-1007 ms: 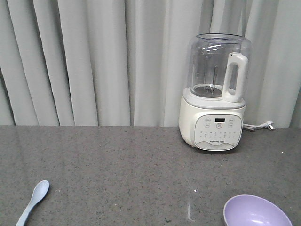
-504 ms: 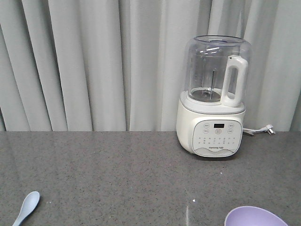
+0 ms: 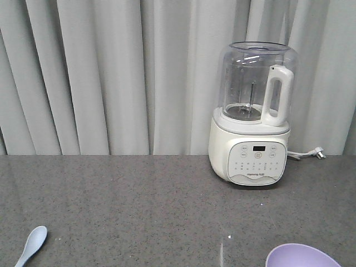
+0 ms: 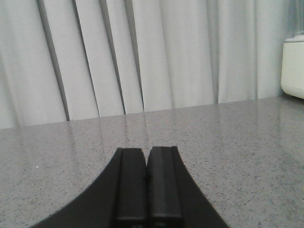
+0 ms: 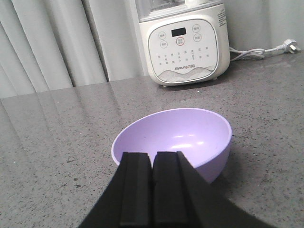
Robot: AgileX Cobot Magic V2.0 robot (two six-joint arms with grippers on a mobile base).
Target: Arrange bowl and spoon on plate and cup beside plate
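Note:
The lavender bowl stands upright and holds nothing, on the grey stone counter just ahead of my right gripper, whose black fingers are pressed together with nothing between them. The front view catches only the bowl's rim at the bottom right. The pale spoon lies at the bottom left of the front view, scoop pointing away. My left gripper is shut too, low over bare counter, holding nothing. The plate and the cup are out of view.
A white blender with a clear jug stands at the back right, its base behind the bowl, cord and plug trailing right. Grey curtains hang along the counter's far edge.
The front view shifted between one second and half a second ago: spoon and bowl slid lower in frame, the blender sits a little left. Since half a second ago nothing has moved.

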